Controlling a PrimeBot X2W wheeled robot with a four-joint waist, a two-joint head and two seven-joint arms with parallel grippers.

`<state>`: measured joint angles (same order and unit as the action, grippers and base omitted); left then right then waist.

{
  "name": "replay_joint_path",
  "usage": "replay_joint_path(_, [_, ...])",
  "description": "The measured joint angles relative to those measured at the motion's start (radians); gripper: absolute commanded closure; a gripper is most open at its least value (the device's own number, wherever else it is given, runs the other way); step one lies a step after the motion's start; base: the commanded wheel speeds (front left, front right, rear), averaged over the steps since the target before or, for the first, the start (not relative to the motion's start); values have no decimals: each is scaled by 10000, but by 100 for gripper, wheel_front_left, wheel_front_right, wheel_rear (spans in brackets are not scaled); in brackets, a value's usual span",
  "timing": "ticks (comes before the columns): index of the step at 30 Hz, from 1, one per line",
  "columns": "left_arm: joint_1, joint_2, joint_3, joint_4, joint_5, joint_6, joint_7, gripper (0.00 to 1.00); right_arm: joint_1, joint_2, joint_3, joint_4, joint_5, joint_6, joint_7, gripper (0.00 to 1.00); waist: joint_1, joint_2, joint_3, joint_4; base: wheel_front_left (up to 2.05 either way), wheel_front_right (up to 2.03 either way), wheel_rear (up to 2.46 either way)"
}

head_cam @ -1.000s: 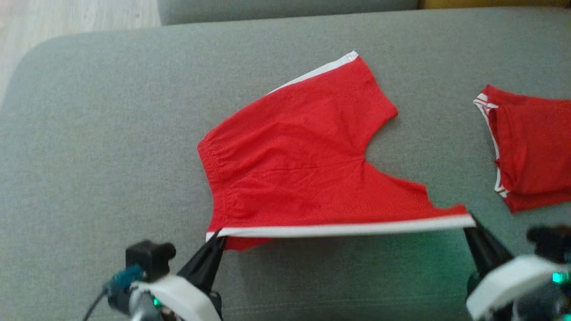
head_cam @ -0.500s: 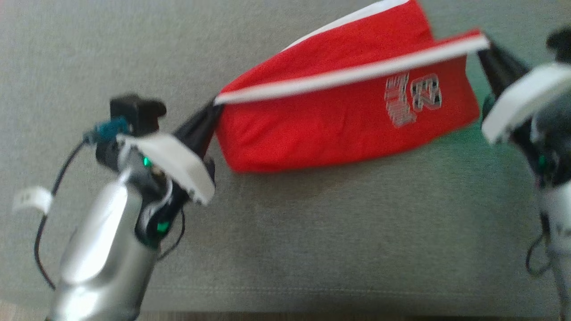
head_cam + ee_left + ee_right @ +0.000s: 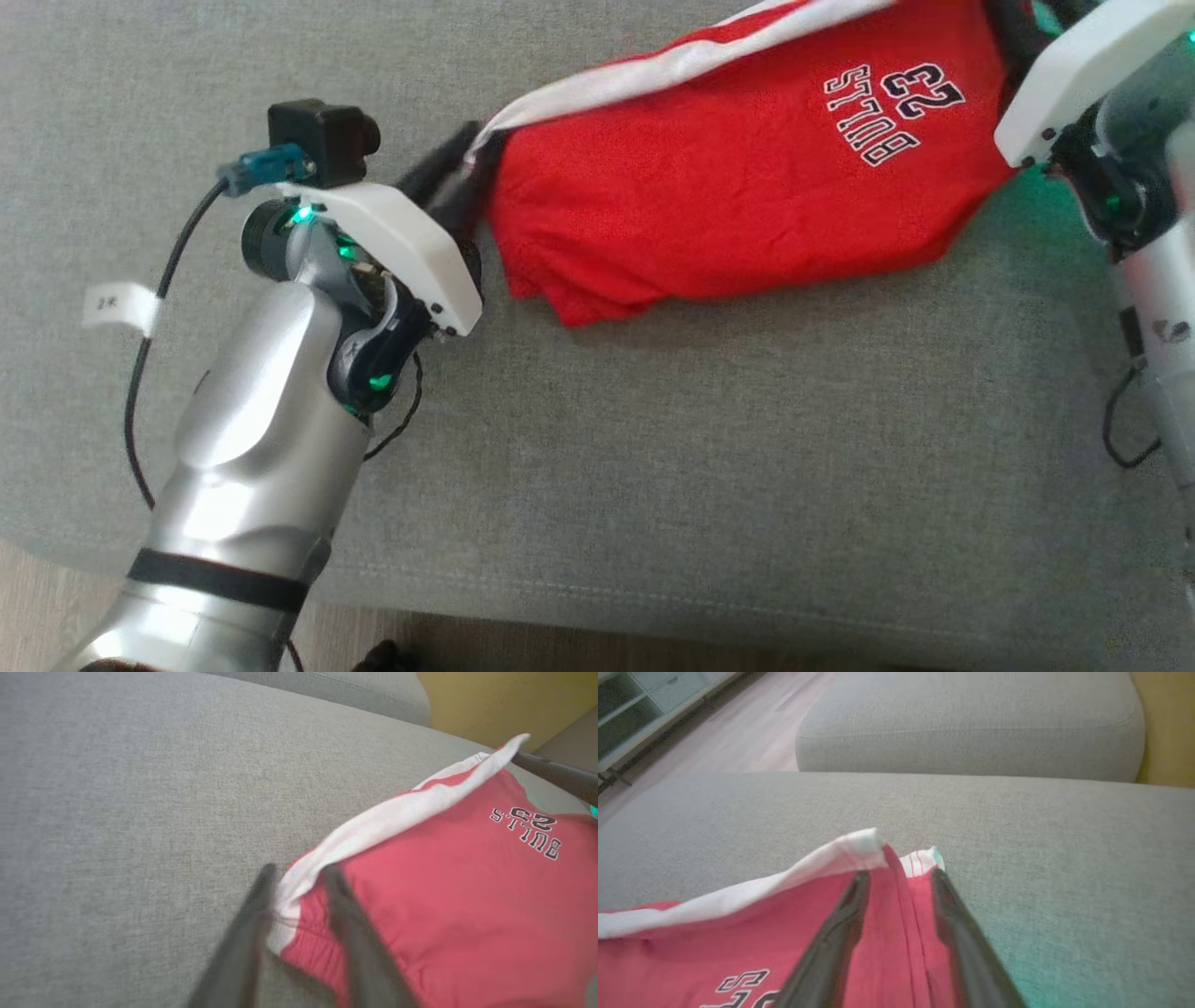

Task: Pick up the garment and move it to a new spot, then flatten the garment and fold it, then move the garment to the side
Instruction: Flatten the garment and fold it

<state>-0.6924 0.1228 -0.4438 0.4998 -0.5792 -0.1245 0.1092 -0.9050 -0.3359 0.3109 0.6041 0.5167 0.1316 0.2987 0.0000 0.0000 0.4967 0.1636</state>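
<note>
The garment [image 3: 728,215] is a pair of red shorts with a white side stripe and a black "BULLS 23" print. It lies folded in half on the grey sofa cushion [image 3: 653,448]. My left gripper [image 3: 299,875] is at the waistband corner, its fingers apart, with the white stripe end [image 3: 289,891] lying loose between them. My right gripper [image 3: 899,875] is at the leg-hem corner [image 3: 864,842]. Its fingers are also apart, with red cloth lying between them. In the head view the left gripper [image 3: 467,173] is at the garment's left end. The right arm's white wrist cover [image 3: 1074,65] is at the upper right.
The cushion's front edge [image 3: 597,607] runs along the bottom of the head view, with wooden floor [image 3: 37,597] below it. A second grey cushion [image 3: 971,728] lies beyond. A shelf unit [image 3: 626,714] stands far off. A tagged cable [image 3: 117,308] hangs from my left arm.
The camera has tilted down. Both grippers carried the striped near edge over the shorts, folding them so the print faces up. Both pairs of fingers have since parted.
</note>
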Motion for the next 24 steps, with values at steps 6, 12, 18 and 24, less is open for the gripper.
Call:
replay_joint_path(6, [70, -13, 0, 326, 90, 98, -1450, 0, 12, -2, 337, 224, -98, 0, -2495, 0, 0, 0, -181, -128, 0, 0, 0])
replay_joint_path(12, [983, 19, 138, -194, 855, 1225, -3244, 0, 1239, 2, -59, -380, -867, 0, -4635, 0, 0, 0, -601, -408, 0, 0, 0])
replay_joint_path(18, [1914, 261, 736, -1847, 1707, 2320, -3588, 0, 3014, 291, -1060, -1795, -1574, 0, -5055, 0, 0, 1, -1071, -815, 0, 0, 0])
replay_joint_path(24, [3126, 612, 1060, -3152, 2426, 2754, -3649, 0, 5085, 911, -1908, -3567, -2132, 0, -4660, 0, 0, 1, -1560, -1215, 0, 0, 0])
